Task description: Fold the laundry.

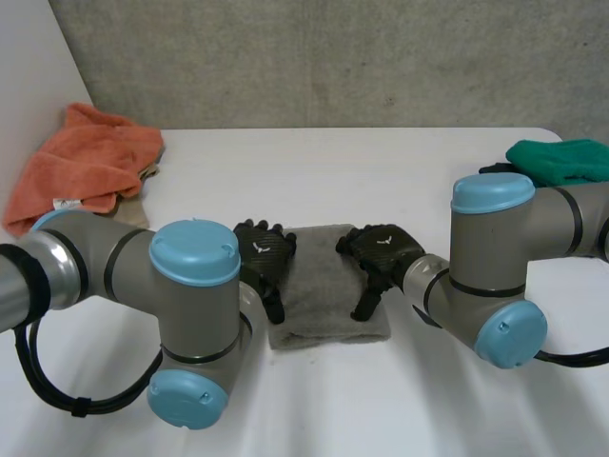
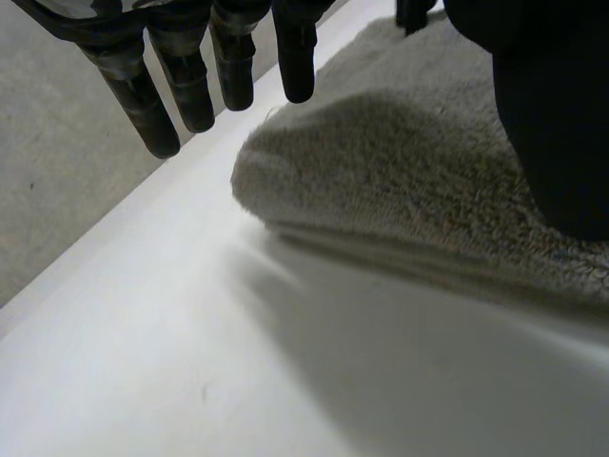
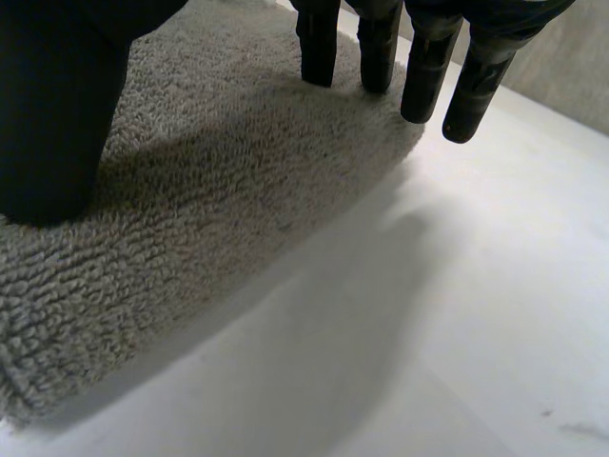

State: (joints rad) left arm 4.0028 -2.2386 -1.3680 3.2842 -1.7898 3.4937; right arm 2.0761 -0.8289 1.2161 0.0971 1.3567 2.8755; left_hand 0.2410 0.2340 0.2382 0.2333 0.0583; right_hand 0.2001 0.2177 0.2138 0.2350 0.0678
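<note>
Grey terry towel (image 1: pixel 325 286), folded to a compact rectangle, lies flat at mid-bench on the robot's side, squarely between the two arms.

Left hand (image 1: pixel 263 255) sits at its left edge and right hand (image 1: pixel 381 253) at its right edge. One to a side: my reading is that they are pressing the fold flat and square, or lining up for another fold.

Left wrist view: fingers (image 2: pixel 143 95) straight and slightly spread, hanging over bare bench just off a rounded folded corner of the towel (image 2: pixel 409 181). Nothing pinched.

Right wrist view: the mirror posture. Fingers (image 3: pixel 428 76) straight and a little apart, tips over the towel's edge (image 3: pixel 219 190), no cloth gripped.

Each thumb looks to rest on the pile, though contact is hard to confirm at this angle.

White bench (image 1: pixel 381 171), further out:
- Crumpled orange terry towel (image 1: pixel 90 162) heaped at the far left corner.
- Green cloth (image 1: pixel 561 160) bunched at the far right.
- Both lie well apart from the work, probably so the folding area stays free.

Writing: small white label (image 1: pixel 65 203) on the orange towel's near edge, print too small to read. A small white logo on the back of each black glove; no text elsewhere.
</note>
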